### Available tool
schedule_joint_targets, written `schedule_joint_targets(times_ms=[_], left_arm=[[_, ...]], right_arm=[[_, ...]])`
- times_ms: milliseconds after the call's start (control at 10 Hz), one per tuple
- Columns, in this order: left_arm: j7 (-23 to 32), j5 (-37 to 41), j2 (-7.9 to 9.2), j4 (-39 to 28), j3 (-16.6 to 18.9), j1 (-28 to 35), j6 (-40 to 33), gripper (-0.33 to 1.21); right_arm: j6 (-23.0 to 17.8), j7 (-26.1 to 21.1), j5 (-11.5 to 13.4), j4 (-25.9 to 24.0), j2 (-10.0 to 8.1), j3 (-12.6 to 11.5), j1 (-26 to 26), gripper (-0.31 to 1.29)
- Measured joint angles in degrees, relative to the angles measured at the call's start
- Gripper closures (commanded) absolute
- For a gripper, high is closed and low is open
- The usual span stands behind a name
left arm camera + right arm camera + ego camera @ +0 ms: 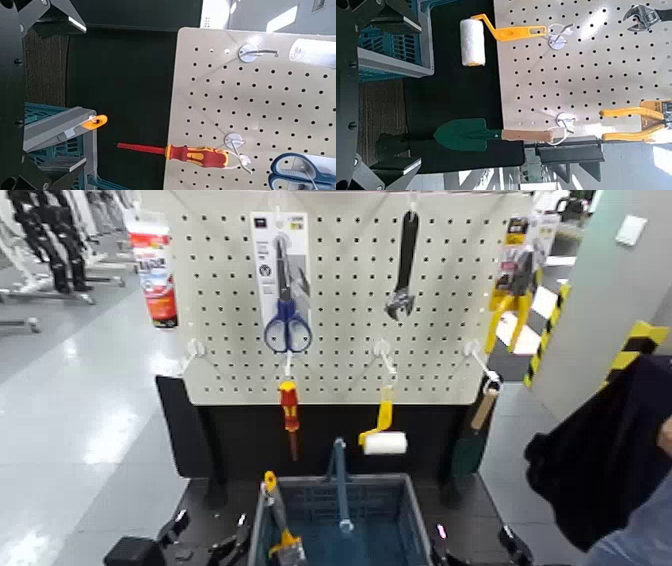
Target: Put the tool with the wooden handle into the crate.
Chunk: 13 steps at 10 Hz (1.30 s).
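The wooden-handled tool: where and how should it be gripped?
Probably best by the light tan handle, with the right end effector coming from the front: it hangs from a pegboard hook, handle uppermost, its dark green blade wider and flat.

Shop-like tool display, pegboard [335, 300], hanging packaged scissors [283, 300]

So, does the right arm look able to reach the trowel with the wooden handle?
Probably yes. The trowel hangs at the board's lower corner on the right gripper's side, with nothing seen between them; the paint roller hangs well apart.
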Motion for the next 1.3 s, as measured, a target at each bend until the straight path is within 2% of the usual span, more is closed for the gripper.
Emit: schedule_joint_targets(times_ms=[200,500,1000,1300], left_arm=[[-0.1,0.1,0.0,0.1,0.1,0.0,0.0,0.15],[-0.2,0.1,0.0,0.1,0.1,0.0,0.0,0.15],[-0.2,0.2,-0.1,0.1,0.1,-0.1,0.0,0.15],[-0.2,0.2,-0.1,0.1,0.2,-0.1,-0.1,0.15]], right_arm=[[0.0,2.5,-0.7,-0.2,0.17,-1.4,0.1,0.14],[2.5,10.0,-1.0,-1.2,0.43,-6.1,-0.7,0.14],[11.5,25.2,0.1,-3.2,0.31,-16.3,-5.6,0.14],[18.0,32.2,0.7,-3.3,-1.08,-19.9,-9.9,0.14]])
